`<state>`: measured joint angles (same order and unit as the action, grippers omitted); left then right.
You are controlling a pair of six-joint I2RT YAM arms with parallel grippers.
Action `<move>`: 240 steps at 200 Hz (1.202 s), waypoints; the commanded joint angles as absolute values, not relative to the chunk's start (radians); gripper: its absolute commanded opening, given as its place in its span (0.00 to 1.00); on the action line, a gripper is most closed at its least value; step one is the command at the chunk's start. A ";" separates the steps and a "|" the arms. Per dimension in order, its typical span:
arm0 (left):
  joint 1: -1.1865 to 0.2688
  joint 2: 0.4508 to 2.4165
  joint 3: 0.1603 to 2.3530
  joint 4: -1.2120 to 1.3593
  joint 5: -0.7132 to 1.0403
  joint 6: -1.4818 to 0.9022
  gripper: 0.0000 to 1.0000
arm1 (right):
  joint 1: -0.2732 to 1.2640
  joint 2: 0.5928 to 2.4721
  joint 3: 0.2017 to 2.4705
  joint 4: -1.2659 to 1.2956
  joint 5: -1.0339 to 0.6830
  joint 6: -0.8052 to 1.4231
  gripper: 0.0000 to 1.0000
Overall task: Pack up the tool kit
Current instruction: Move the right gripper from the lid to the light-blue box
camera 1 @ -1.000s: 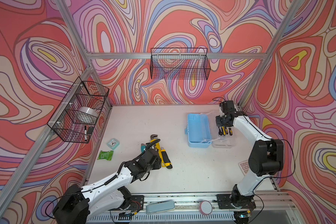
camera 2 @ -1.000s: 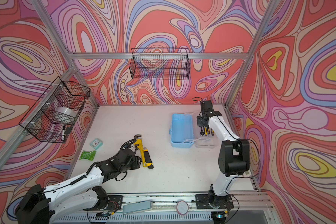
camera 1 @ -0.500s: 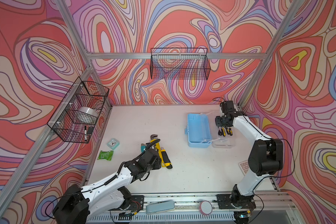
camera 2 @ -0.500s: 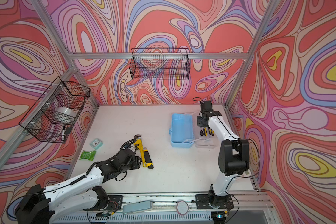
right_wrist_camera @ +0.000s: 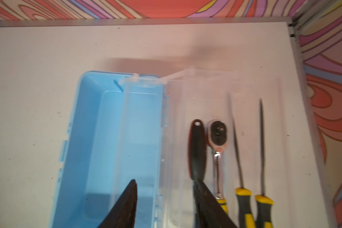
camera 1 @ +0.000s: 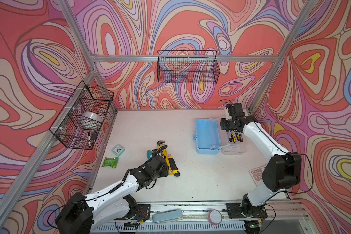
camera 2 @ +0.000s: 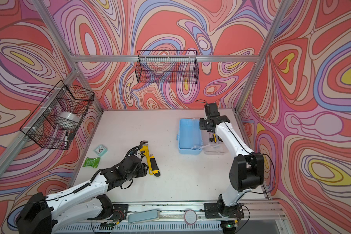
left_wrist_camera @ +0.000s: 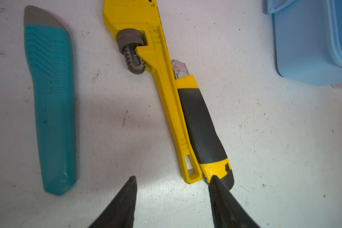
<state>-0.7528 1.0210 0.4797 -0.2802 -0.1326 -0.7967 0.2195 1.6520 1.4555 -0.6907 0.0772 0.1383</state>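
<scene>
**Tool kit open at right; both grippers spread**

On the left, the left gripper (left_wrist_camera: 172, 197) hovered low over the table (camera 1: 190, 182) with its jaws spread, empty, at the handle ends of the yellow pipe wrench (left_wrist_camera: 162, 83) and the yellow-and-black utility knife (left_wrist_camera: 201, 126). A teal cutter (left_wrist_camera: 51, 102) lay beside them. Further right, the tool kit (camera 1: 207, 135) sat open, its clear lid (right_wrist_camera: 205, 94) folded flat and holding small tools. The right gripper (right_wrist_camera: 166, 199) stood above it, jaws apart, holding nothing.
</scene>
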 commanded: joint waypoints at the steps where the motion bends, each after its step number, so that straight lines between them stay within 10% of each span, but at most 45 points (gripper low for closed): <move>1: -0.756 0.990 0.476 -0.290 -0.166 -0.806 0.66 | 0.295 1.658 1.428 -0.666 0.036 0.222 0.49; 132: -0.755 0.940 0.463 -0.358 -0.236 -0.822 0.84 | 0.484 1.918 1.448 -0.619 -0.022 0.339 0.47; 240: -0.753 0.865 0.454 -0.451 -0.304 -0.830 0.87 | 0.578 1.914 1.361 -0.610 -0.057 0.387 0.12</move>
